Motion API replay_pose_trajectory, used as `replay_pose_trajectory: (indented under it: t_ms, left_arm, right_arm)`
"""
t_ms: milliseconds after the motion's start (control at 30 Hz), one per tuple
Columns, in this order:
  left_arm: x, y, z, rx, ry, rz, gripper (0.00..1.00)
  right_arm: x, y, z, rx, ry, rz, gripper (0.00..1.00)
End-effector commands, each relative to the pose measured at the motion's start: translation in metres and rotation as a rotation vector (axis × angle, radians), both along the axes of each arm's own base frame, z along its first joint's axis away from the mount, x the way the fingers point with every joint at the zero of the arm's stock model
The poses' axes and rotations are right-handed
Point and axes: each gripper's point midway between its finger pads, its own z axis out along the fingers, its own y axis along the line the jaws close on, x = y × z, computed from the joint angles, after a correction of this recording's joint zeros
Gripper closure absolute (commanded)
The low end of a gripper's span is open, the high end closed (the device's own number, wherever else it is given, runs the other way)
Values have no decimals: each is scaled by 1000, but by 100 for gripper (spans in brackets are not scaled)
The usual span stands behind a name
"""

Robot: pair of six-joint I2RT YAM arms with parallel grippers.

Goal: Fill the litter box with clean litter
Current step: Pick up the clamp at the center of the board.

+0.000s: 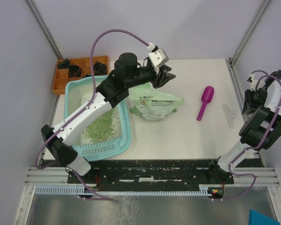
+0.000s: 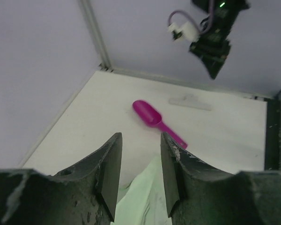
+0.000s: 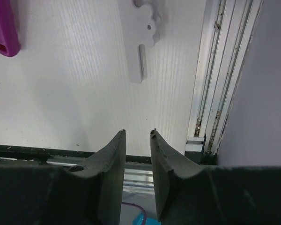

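Note:
The light-teal litter box (image 1: pixel 103 150) sits at the left of the table, with green clean litter (image 1: pixel 101 125) spread over its near half. My left arm reaches across the box. The left gripper (image 1: pixel 165 78) (image 2: pixel 140 136) hangs above the top edge of the pale green bag (image 1: pixel 154 102) (image 2: pixel 145 197). Its jaws stand apart and the bag's corner shows between them, free of the left jaw. My right gripper (image 1: pixel 249 104) (image 3: pixel 137 132) hovers over the table's right edge, jaws slightly apart with nothing between them.
A magenta scoop (image 1: pixel 205 102) (image 2: pixel 150 114) lies right of the bag. A white plastic clip (image 1: pixel 229 114) (image 3: pixel 140 37) lies further right, near the metal rail. An orange compartment tray (image 1: pixel 65 77) stands behind the box. No stray granules dot the table by the box.

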Motion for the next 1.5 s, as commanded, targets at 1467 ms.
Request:
replay_pose_trajectory:
  t_ms: [1467]
  left_arm:
    - [-15,-87,1,-65,191,-89,53]
  right_arm:
    - [60,3,-121,225,66,34,62]
